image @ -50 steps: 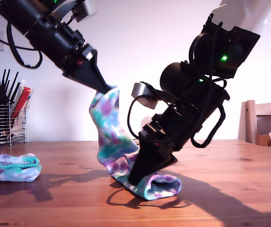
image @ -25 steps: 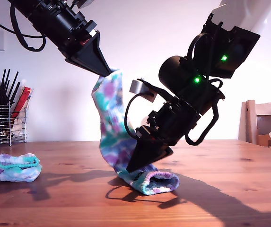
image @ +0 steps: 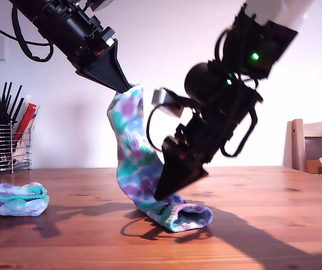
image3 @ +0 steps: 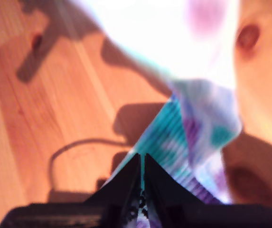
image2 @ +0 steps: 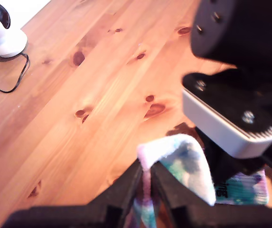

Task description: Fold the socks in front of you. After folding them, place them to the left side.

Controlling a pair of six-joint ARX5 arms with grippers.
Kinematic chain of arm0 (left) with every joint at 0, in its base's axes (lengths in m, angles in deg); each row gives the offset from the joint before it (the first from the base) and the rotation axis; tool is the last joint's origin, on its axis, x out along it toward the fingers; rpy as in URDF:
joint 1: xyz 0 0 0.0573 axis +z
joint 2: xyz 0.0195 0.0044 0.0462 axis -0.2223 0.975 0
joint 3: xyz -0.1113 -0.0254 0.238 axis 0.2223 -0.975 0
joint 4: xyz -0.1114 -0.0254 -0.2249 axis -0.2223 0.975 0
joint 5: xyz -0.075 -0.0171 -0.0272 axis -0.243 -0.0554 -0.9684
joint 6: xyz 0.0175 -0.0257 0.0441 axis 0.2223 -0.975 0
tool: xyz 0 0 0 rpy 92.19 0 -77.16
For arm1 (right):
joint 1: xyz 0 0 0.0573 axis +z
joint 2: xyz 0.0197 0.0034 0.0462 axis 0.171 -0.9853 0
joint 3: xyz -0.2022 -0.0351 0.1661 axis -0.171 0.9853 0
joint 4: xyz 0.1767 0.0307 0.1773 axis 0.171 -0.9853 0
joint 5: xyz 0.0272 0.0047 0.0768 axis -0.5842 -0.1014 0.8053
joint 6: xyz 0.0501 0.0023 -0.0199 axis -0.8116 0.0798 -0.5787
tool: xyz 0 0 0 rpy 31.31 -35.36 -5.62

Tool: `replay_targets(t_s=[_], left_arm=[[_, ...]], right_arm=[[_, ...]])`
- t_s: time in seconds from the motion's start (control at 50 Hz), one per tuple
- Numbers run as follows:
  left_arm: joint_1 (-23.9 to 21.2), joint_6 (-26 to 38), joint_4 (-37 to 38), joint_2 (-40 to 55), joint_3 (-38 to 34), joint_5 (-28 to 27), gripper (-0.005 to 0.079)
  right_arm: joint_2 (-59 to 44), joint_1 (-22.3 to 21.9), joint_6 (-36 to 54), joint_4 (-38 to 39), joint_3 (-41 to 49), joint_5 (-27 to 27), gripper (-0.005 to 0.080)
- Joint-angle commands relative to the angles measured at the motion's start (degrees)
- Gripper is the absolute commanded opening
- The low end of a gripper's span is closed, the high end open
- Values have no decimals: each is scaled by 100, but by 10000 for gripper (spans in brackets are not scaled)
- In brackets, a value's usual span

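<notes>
Starting at the exterior view's left: a wire utensil holder (image: 6,143) is standing at the table's far edge, dark utensils sticking up from it (contents too small to name). Just nearer the camera, a folded sock (image: 19,199) is lying bundled on the wooden table (image: 273,225), well apart from both arms. Moving toward the middle, my first gripper (image: 128,88) is coming down from the upper left of that view and pinching the top end of the hanging sock (image: 135,163); in the first wrist view its jaws are sitting nearly closed, with a thin fold of knit (image2: 147,166) caught between them. The sock is draping down from that pinch in teal, purple and white. Further right, my second gripper (image: 162,197) is clamping the sock low down, its tips pressed together on the ribbed fabric (image3: 173,137) just above the tabletop. The sock's open cuff is resting on the wood beside those tips. At the far right, a wooden chair (image: 312,146) is standing behind the table.
</notes>
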Motion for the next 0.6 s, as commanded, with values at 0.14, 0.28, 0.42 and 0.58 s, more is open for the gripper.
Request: replay_targets(t_s=[0.14, 0.28, 0.42, 0.58], left_arm=[[17, 2, -313, 483, -20, -63, -24], [15, 0, -411, 553, -20, -94, -24], [15, -57, -468, 581, -22, -114, -24], [15, -186, -470, 581, -22, -214, -24]], right_arm=[[236, 11, 398, -1246, -330, -101, -13], [236, -35, 612, -1344, -321, -127, -13], [203, -131, 693, -1340, -289, -245, -13], [201, -151, 772, -1071, -87, -293, -13]])
